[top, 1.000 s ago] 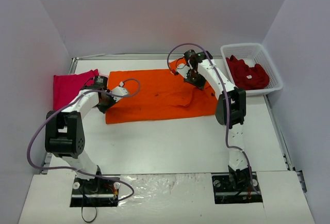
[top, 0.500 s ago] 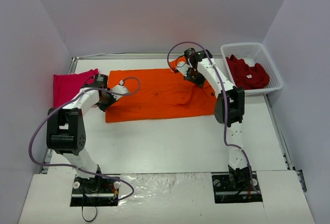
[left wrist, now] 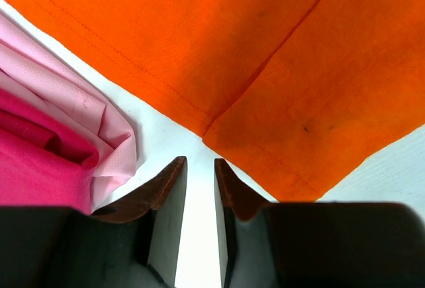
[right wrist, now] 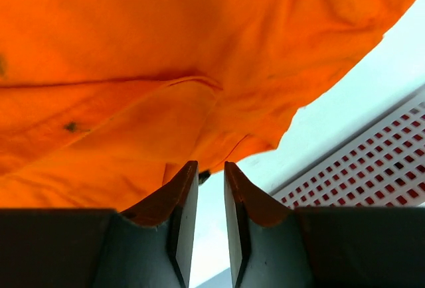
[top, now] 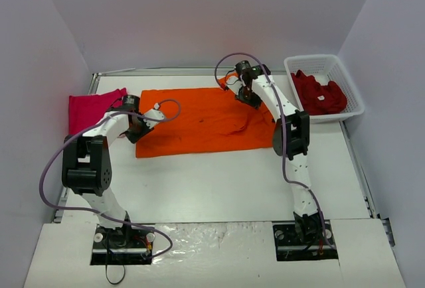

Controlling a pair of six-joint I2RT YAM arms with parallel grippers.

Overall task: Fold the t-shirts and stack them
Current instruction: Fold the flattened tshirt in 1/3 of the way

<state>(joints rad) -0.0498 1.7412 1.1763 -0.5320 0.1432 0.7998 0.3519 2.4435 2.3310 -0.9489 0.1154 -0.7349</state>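
Observation:
A bright orange t-shirt (top: 206,122) lies spread flat across the middle of the table. My left gripper (top: 136,127) (left wrist: 199,162) sits just off the shirt's left corner, jaws slightly open, with bare white table in the gap. My right gripper (top: 244,95) (right wrist: 210,164) hovers at the shirt's far right edge, also slightly open and holding nothing. To the left lies a folded magenta-pink t-shirt (top: 89,112) (left wrist: 33,162) with a pale pink t-shirt (left wrist: 99,122) under its edge. Dark red t-shirts (top: 319,94) fill the basket.
A white lattice basket (top: 312,60) (right wrist: 378,168) stands at the back right, close to my right gripper. White walls close in the table at the back and on both sides. Purple cables loop over both arms.
Both grippers' jaws have parted and let go of the orange t-shirt's edges. My right arm has shifted slightly toward the back; the shirt now rests flat.

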